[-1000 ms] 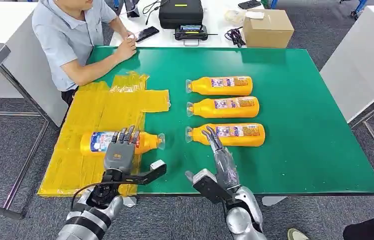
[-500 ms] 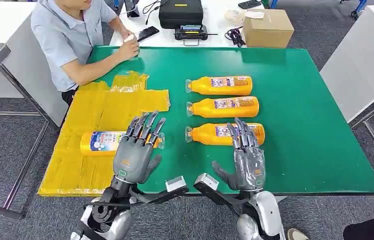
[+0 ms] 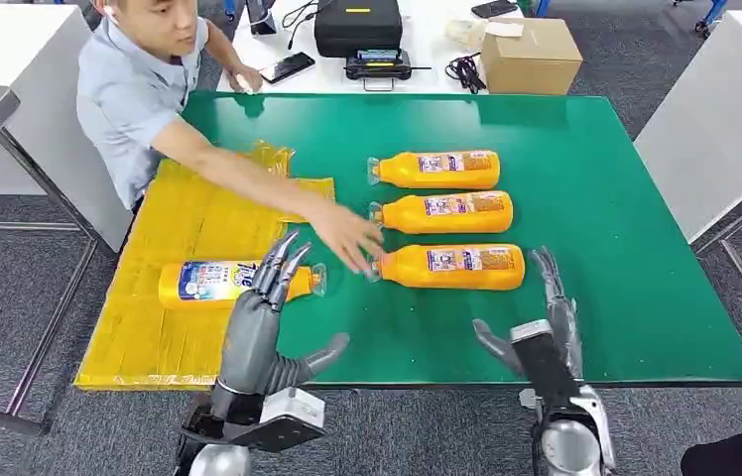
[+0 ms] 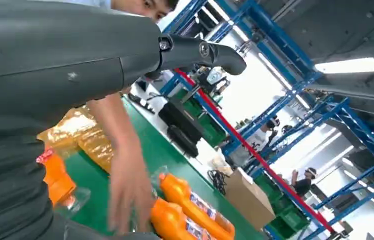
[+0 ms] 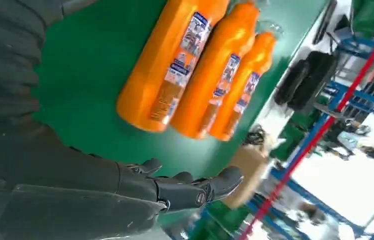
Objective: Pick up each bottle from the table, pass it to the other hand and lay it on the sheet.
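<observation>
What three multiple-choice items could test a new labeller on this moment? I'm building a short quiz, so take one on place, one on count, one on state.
1. Where does the bottle with the blue label lie?
A. on the yellow sheet
B. on the cardboard box
C. on the floor

2. How many bottles lie on the bare green table?
A. one
B. three
C. five

3. How is the right hand?
A. holding a bottle
B. open, holding nothing
C. pressing the sheet

Key: 1 A, it lies flat on the sheet; 2 B, three lie in a row; 3 B, its fingers are spread apart from the nearest bottle.
</observation>
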Controlling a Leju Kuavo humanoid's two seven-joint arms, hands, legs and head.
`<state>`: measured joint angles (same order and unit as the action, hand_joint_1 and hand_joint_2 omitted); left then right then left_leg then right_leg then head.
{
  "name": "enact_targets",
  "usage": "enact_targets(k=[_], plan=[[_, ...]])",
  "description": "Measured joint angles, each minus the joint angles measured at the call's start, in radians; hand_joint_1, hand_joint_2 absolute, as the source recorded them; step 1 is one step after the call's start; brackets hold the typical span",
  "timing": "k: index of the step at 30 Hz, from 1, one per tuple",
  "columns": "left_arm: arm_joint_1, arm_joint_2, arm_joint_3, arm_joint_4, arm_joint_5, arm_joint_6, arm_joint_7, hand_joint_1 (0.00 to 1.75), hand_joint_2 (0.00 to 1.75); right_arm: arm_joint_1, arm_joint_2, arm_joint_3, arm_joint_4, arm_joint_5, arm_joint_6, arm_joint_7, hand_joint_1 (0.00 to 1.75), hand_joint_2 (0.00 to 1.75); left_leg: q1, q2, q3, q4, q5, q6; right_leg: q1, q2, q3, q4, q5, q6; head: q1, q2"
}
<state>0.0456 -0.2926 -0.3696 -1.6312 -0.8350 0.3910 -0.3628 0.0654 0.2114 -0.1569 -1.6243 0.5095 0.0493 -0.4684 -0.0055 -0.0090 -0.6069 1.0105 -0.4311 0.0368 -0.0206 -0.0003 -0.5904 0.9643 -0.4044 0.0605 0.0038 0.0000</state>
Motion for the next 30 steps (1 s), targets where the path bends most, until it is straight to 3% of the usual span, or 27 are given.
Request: enact_targets(k=[3,9,10,12,13,14,15,19,22,30], plan=[[0.009,-0.01,0.026,-0.001,0.068,-0.04,-0.002,0.0,1.75,-0.012,0.033,-0.068,0.008,-0.072,0.057,0.069,0.0,0.0,0.0,0.0,0.0,0.0,0.0,0.0,0.0,0.0,0.0,0.0,0.0,0.0,0.0,0.0],[0.016,-0.019,0.057,-0.001,0.083,-0.047,-0.006,0.0,1.75,-0.024,0.071,-0.13,0.013,-0.052,0.049,0.081,0.0,0.0,0.0,0.0,0.0,0.0,0.0,0.0,0.0,0.0,0.0,0.0,0.0,0.0,0.0,0.0],[0.018,-0.02,0.061,-0.001,0.083,-0.047,-0.006,0.0,1.75,-0.026,0.075,-0.135,0.014,-0.052,0.049,0.081,0.0,1.75,0.0,0.0,0.0,0.0,0.0,0.0,0.0,0.0,0.0,0.0,0.0,0.0,0.0,0.0],[0.019,-0.021,0.067,-0.001,0.084,-0.047,-0.006,0.0,1.75,-0.029,0.08,-0.142,0.014,-0.051,0.049,0.081,0.0,1.75,0.0,0.0,0.0,0.0,0.0,0.0,0.0,0.0,0.0,0.0,0.0,0.0,0.0,0.0],[0.019,-0.022,0.069,-0.001,0.084,-0.047,-0.006,0.0,0.0,-0.031,0.082,-0.145,0.015,-0.047,0.046,0.081,0.0,1.75,0.0,0.0,0.0,0.0,0.0,0.0,0.0,0.0,0.0,0.0,0.0,0.0,0.0,0.0],[0.02,-0.023,0.07,-0.001,0.084,-0.047,-0.006,0.0,0.0,-0.032,0.084,-0.148,0.015,-0.016,0.027,0.08,0.0,1.75,0.0,0.0,0.0,0.0,0.0,0.0,0.0,0.0,0.0,0.0,0.0,0.0,0.0,0.0],[0.02,-0.023,0.071,-0.001,0.087,-0.045,-0.004,0.0,1.75,-0.033,0.086,-0.148,0.015,0.034,-0.005,0.076,0.0,1.75,0.0,0.0,0.0,0.0,0.0,0.0,0.0,0.0,0.0,0.0,0.0,0.0,0.0,0.0],[0.02,-0.024,0.066,-0.001,0.136,-0.057,0.031,0.0,1.75,-0.036,0.082,-0.132,0.01,0.463,-0.254,0.084,0.0,1.75,0.0,0.0,0.0,0.0,0.0,0.0,0.0,0.0,0.0,0.0,0.0,0.0,0.0,0.0],[0.011,-0.024,0.05,0.01,0.147,-0.063,0.034,0.0,1.75,-0.04,0.056,-0.093,0.016,0.735,-0.353,0.131,0.0,1.75,0.0,0.0,0.0,0.0,0.0,0.0,0.0,0.0,0.0,0.0,0.0,0.0,0.0,0.0],[-0.001,-0.024,0.039,0.029,0.156,-0.062,0.047,0.0,1.75,-0.091,-0.002,-0.019,0.125,0.882,-0.374,0.22,0.0,1.75,0.0,0.0,0.0,0.0,0.0,0.0,0.0,0.0,0.0,0.0,0.0,0.0,0.0,0.0]])
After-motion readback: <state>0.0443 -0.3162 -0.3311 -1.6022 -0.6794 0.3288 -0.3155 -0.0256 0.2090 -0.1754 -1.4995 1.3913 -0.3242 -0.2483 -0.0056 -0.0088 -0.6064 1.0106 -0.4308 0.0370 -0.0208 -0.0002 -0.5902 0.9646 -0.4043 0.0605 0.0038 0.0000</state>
